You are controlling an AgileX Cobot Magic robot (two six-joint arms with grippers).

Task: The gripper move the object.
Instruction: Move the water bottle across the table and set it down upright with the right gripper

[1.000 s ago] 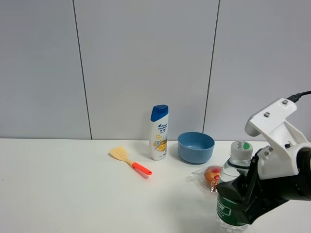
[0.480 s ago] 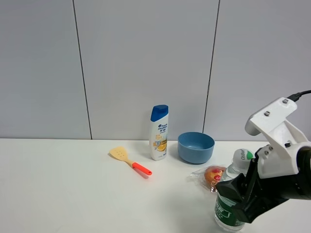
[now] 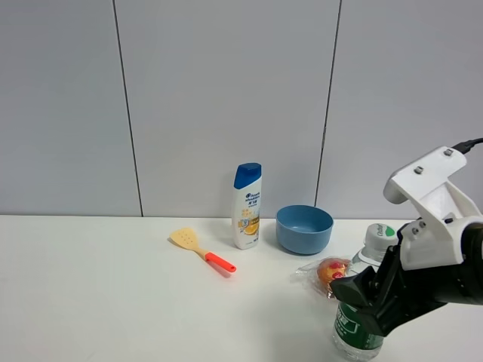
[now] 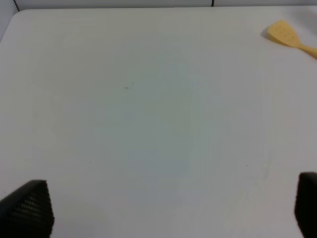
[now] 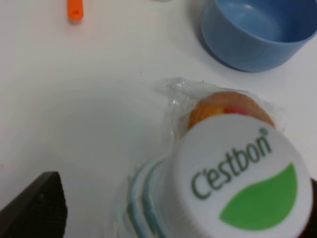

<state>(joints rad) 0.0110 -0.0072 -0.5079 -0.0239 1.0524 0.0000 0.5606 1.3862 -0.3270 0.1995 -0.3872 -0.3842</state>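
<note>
Though tilted, one water bottle [image 3: 349, 326] (gripped)

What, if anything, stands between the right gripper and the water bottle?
Nothing visible does. The right gripper has its jaws around the water bottle at its green label. A wrapped snack lies close beside the bottle, not between them.

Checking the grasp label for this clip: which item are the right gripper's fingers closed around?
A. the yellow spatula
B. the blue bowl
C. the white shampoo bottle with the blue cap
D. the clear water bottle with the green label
D: in the high view the right gripper is clamped on the water bottle, and the bottle's white cap fills the right wrist view.
</note>
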